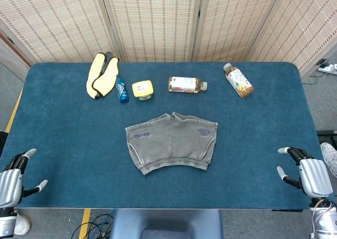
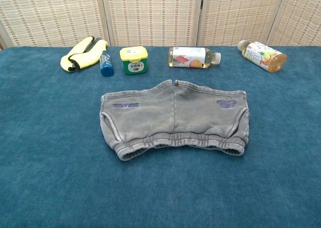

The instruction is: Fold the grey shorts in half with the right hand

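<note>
The grey shorts lie flat and spread out in the middle of the blue table; in the chest view the grey shorts show their waistband toward me and the leg openings toward the back. My right hand hovers at the table's near right corner, fingers apart, holding nothing, well to the right of the shorts. My left hand sits at the near left corner, also with spread fingers and nothing in it. Neither hand shows in the chest view.
Along the back of the blue table lie a yellow cloth, a small blue bottle, a yellow-lidded jar, a drink bottle on its side and a second bottle. Folding screens stand behind.
</note>
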You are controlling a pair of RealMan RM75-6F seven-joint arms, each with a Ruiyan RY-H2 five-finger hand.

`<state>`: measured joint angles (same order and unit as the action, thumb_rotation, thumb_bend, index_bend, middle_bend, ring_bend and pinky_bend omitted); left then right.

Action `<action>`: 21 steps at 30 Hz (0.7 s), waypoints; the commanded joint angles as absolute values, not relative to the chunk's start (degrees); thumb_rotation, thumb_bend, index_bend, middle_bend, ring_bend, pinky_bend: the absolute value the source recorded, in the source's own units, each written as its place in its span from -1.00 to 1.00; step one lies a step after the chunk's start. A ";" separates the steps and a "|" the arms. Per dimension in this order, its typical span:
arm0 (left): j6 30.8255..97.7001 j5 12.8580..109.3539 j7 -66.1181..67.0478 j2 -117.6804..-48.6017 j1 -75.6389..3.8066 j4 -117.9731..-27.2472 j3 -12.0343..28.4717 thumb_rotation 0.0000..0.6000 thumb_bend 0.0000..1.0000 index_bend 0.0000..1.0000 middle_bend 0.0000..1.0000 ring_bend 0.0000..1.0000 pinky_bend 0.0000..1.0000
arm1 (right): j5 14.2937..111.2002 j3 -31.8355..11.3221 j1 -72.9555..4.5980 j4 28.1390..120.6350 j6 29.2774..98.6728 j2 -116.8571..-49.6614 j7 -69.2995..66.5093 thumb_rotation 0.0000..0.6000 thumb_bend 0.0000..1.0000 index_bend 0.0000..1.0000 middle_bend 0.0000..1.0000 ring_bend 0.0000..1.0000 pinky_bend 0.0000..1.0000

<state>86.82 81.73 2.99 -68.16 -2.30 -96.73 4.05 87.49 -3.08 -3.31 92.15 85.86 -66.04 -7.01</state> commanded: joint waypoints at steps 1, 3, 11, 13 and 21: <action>86.47 81.54 3.29 -68.40 -2.52 -96.55 4.03 1.00 -0.66 -0.63 -0.57 -0.64 -0.33 | 87.47 -3.03 -3.48 91.97 85.56 -66.26 -6.75 1.00 -0.35 -0.33 -0.27 -0.29 -0.01; 86.35 81.35 3.41 -68.51 -2.64 -96.45 4.18 1.00 -0.66 -0.63 -0.57 -0.64 -0.33 | 87.52 -3.11 -3.74 91.83 85.27 -66.40 -6.49 1.00 -0.35 -0.33 -0.27 -0.29 -0.01; 86.30 80.77 3.68 -68.87 -2.69 -96.39 4.37 1.00 -0.66 -0.63 -0.57 -0.64 -0.33 | 88.98 -4.33 -7.16 90.98 82.47 -66.83 -5.51 1.00 -0.35 -0.33 -0.23 -0.28 -0.01; 86.34 80.51 3.57 -68.94 -2.61 -96.37 4.43 1.00 -0.66 -0.63 -0.57 -0.64 -0.33 | 88.74 -4.77 -8.68 90.60 80.50 -67.42 -5.07 1.00 -0.34 -0.33 -0.15 -0.27 -0.01; 85.90 79.62 3.27 -68.97 -2.50 -95.47 4.45 1.00 -0.66 -0.63 -0.57 -0.64 -0.33 | 90.89 -7.09 -16.83 83.52 73.98 -72.97 0.77 1.00 -0.53 -0.33 0.27 0.07 0.08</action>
